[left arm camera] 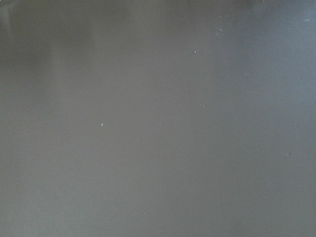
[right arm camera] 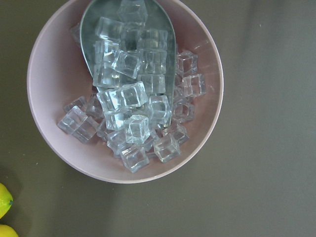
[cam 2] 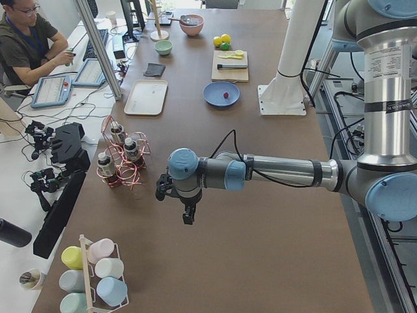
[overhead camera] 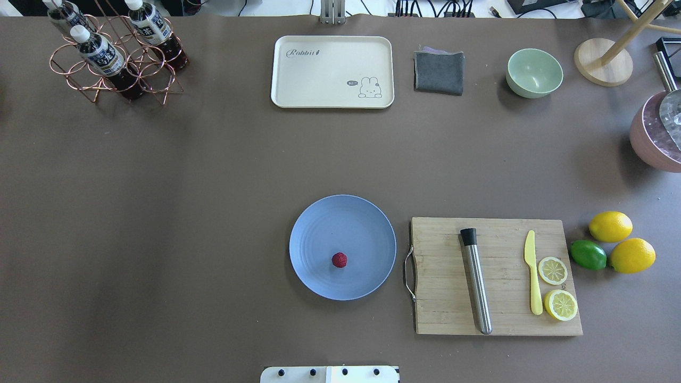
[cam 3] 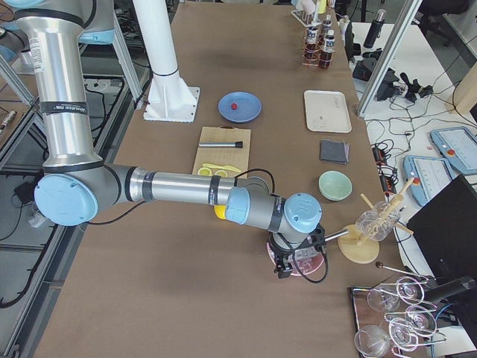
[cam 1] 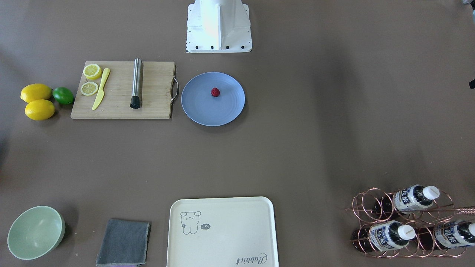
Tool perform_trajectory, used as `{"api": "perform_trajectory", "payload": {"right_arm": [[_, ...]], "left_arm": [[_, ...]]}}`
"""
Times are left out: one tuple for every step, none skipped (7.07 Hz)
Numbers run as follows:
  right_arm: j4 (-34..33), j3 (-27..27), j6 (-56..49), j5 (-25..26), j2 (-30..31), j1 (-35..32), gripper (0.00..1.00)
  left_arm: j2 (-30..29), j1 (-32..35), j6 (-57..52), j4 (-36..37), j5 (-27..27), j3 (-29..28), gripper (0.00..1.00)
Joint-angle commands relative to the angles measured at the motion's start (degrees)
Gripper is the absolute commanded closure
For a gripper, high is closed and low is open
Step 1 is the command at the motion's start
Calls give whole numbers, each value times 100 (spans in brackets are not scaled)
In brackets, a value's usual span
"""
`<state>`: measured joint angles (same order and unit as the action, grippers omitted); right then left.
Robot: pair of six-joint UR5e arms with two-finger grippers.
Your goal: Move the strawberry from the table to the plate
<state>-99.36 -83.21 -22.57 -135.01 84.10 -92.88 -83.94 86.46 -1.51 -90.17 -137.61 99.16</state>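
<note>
Soft, even light fills every view, with no hard-edged shadows. In the front-facing view the table (cam 1: 315, 141) carries broad, faint dark bands, and the white robot base (cam 1: 218, 26) is blown out to glare. The plate (cam 1: 196, 111) and the green bowl (overhead camera: 534, 73) throw short, blurred shadows. The left wrist view is dim, flat grey-brown with a few pale specks, perhaps out of focus. The right wrist view is sharp: ice cubes (right arm camera: 131, 94) glint in the pink bowl (right arm camera: 47, 98), and its corners darken slightly.

A steel cylinder (overhead camera: 477, 287), yellow knife (overhead camera: 532, 276) and two lemon slices (overhead camera: 553, 270) are lying on the cutting board (overhead camera: 441, 276); ice cubes (right arm camera: 136, 128) are sitting in a pink bowl (right arm camera: 49, 74).
</note>
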Motion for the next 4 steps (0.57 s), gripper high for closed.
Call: {"api": "perform_trajectory", "payload": {"right_arm": [[-40, -2, -28, 10, 1, 86, 0], [-40, -11, -37, 10, 1, 86, 0], [-40, -11, -28, 10, -7, 112, 0], [-40, 6, -37, 19, 1, 86, 0]], "left_arm": [[10, 46, -7, 0, -12, -46, 3], [10, 46, -7, 0, -12, -37, 3], [18, 46, -7, 0, -12, -37, 3], [10, 46, -7, 0, -12, -37, 3]]}}
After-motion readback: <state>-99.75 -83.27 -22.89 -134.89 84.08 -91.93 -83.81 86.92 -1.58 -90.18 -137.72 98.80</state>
